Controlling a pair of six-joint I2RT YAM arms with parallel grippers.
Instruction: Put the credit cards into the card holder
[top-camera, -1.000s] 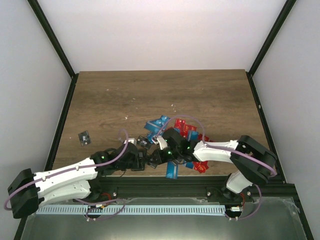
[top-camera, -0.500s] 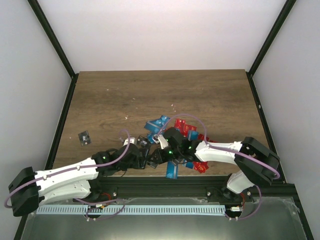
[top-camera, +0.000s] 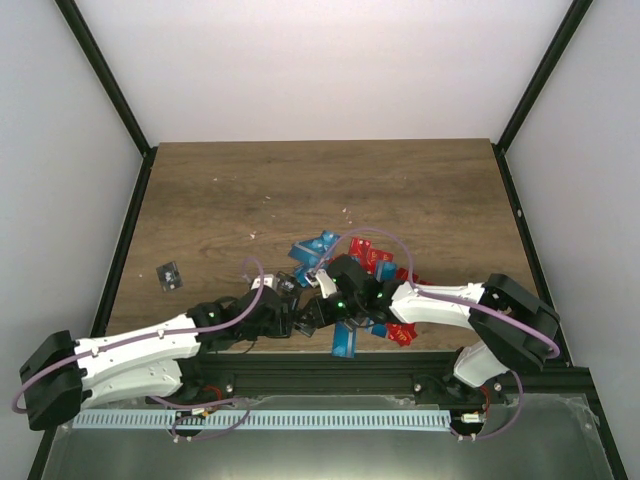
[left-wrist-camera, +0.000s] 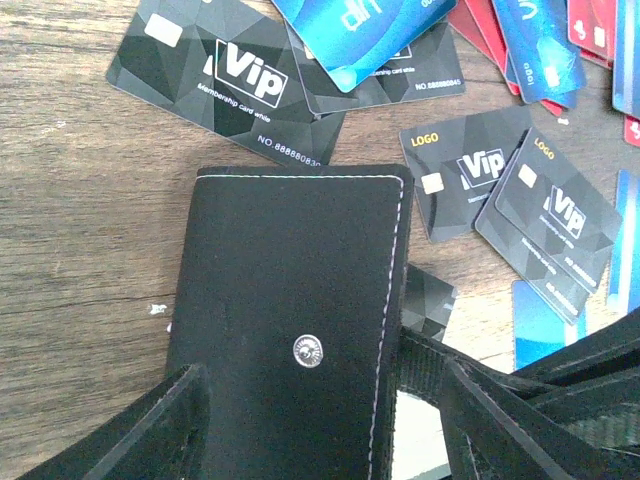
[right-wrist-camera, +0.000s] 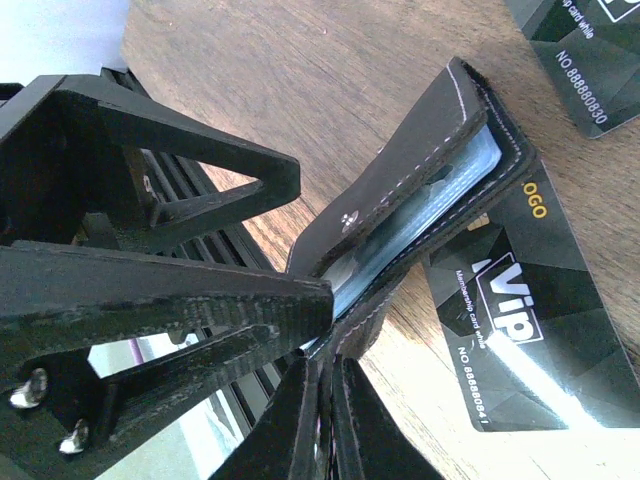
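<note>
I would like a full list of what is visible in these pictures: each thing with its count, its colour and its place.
table: one, brown wood, under everything
card holder: one, black with pale stitching and a metal snap, near the front edge between the arms, partly open
black cards: at least five, with "Vip" marks, around the holder
lone black card: one, with a white mark, alone at the left
blue cards: several, in the pile beyond the holder
red cards: several, at the right of the pile
white crumbs: a few, mid-table
left arm: white and black, jaws apart on both sides of the holder
right arm: white and black, jaws shut on the holder's edge
</note>
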